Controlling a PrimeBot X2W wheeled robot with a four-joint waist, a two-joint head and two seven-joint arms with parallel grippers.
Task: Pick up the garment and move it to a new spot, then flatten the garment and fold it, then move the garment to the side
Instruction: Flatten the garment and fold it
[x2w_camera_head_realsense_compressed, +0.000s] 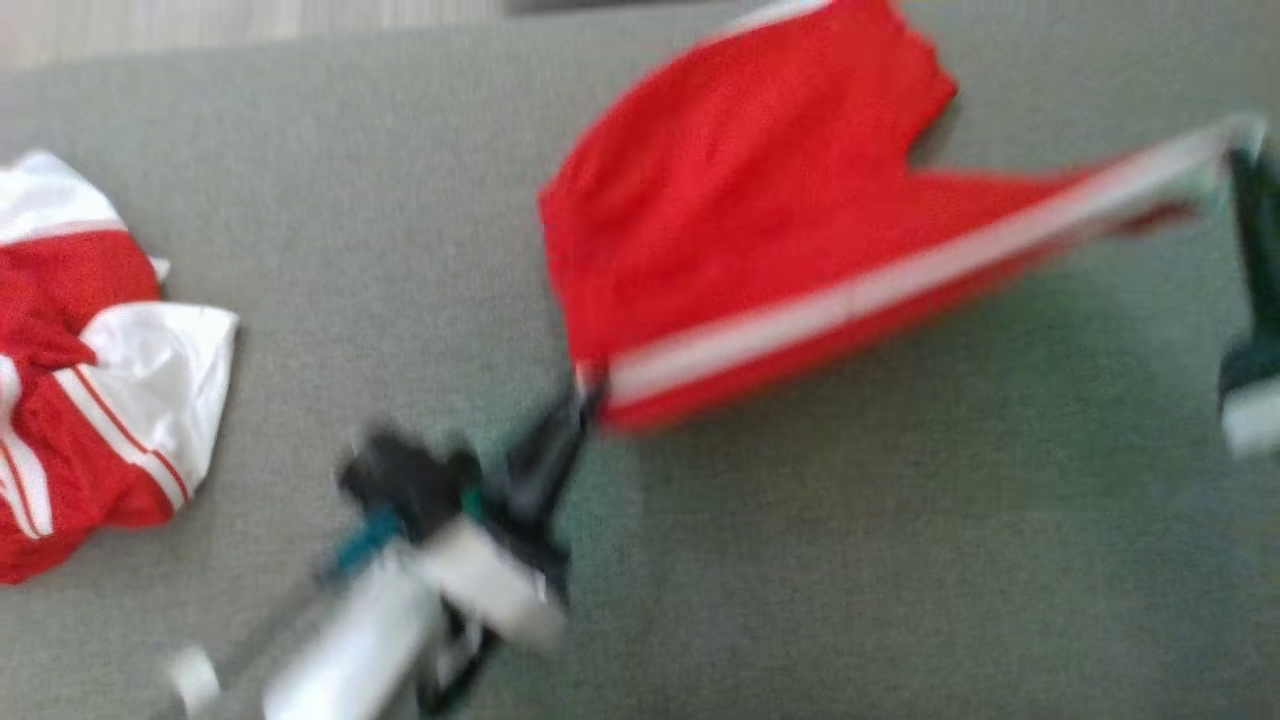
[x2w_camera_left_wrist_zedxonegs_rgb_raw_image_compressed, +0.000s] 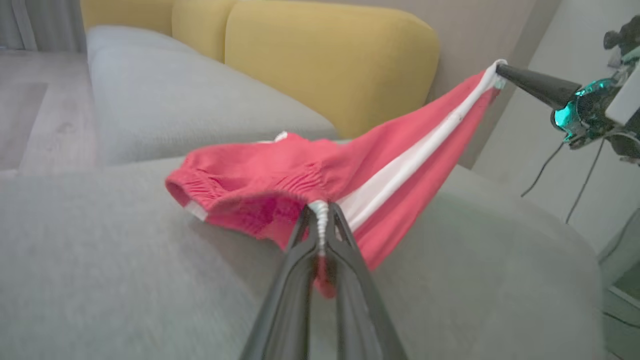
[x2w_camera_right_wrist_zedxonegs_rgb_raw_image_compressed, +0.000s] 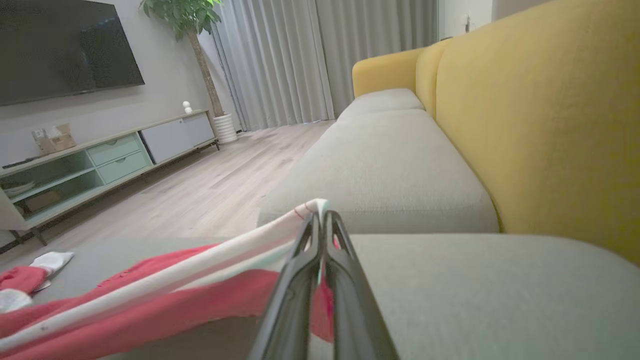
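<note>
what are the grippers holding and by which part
Both hold the red shorts by the white side stripe: the left gripper pinches it at the elastic waistband, the right gripper at the opposite end, the stripe pulled taut between them.

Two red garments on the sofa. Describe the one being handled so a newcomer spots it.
On the grey sofa seat, look right of centre: red shorts with a white side stripe, stretched between the left gripper and the right gripper. The other red-and-white garment lies crumpled at the left, untouched.
</note>
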